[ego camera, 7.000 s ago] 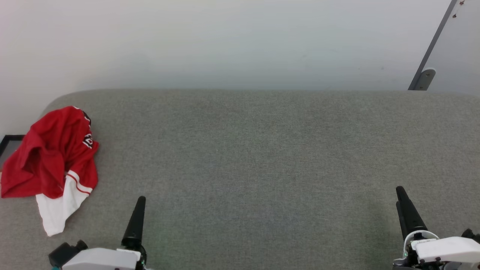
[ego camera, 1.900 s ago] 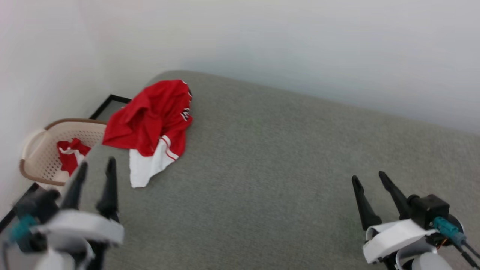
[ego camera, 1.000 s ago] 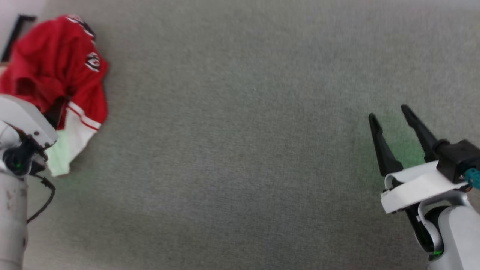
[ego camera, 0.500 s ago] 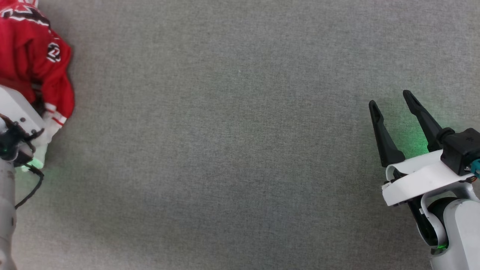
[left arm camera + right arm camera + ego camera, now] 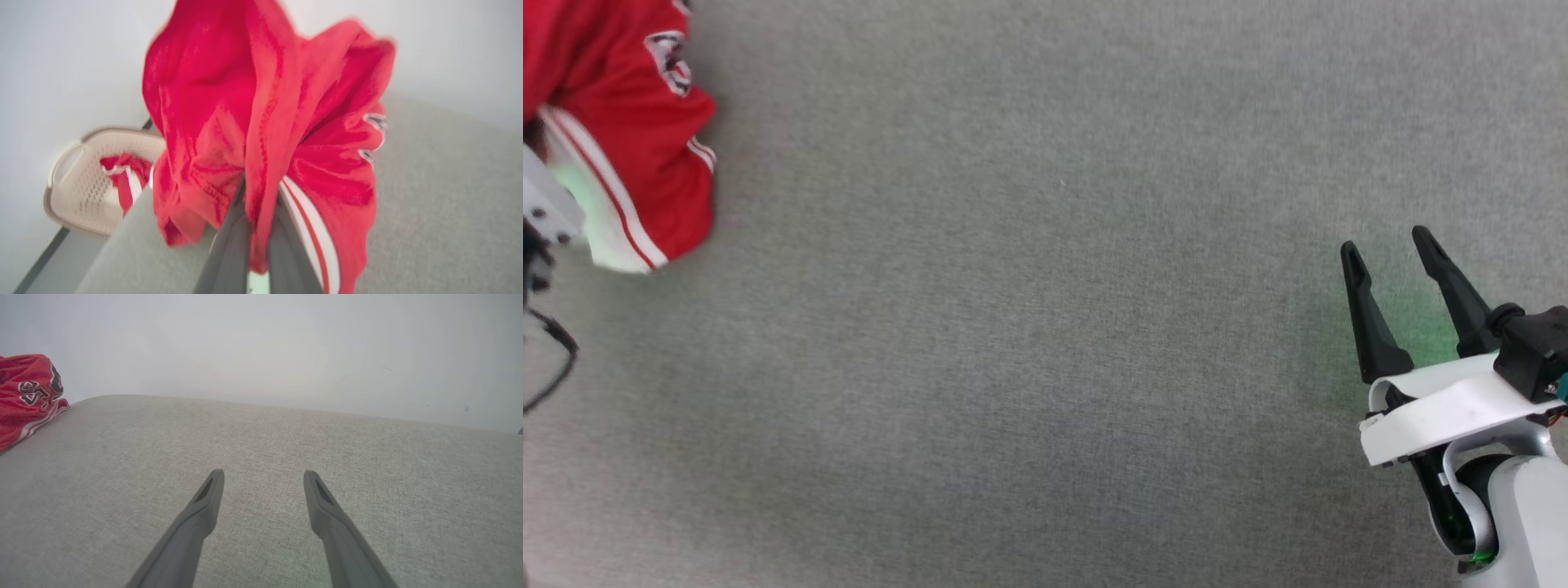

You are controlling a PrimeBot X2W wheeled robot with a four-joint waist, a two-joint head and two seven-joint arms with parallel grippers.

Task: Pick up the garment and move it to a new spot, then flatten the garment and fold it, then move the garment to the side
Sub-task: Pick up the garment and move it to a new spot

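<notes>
The garment (image 5: 613,98) is a red shirt with white, red-striped trim, bunched at the top left of the head view. In the left wrist view my left gripper (image 5: 259,196) is shut on a fold of the garment (image 5: 204,102), which hangs bunched over the fingers (image 5: 229,249) and hides their tips. In the head view my left arm's pale housing (image 5: 543,204) shows at the left edge, beside the cloth. My right gripper (image 5: 1387,242) stands open over the bare grey surface at the lower right, far from the shirt. In the right wrist view its own gripper (image 5: 264,473) holds nothing, with the garment (image 5: 24,396) far off to the left.
The grey fabric surface (image 5: 1029,327) stretches wide between the two arms. A beige laundry basket (image 5: 77,192) sits on the floor off the surface's left end, with another red and white cloth (image 5: 122,179) in it. A pale wall (image 5: 261,347) runs behind the surface.
My left gripper has shut on the garment, and the cloth has gathered up around it. The head view has shifted meanwhile. The right gripper stays open.
</notes>
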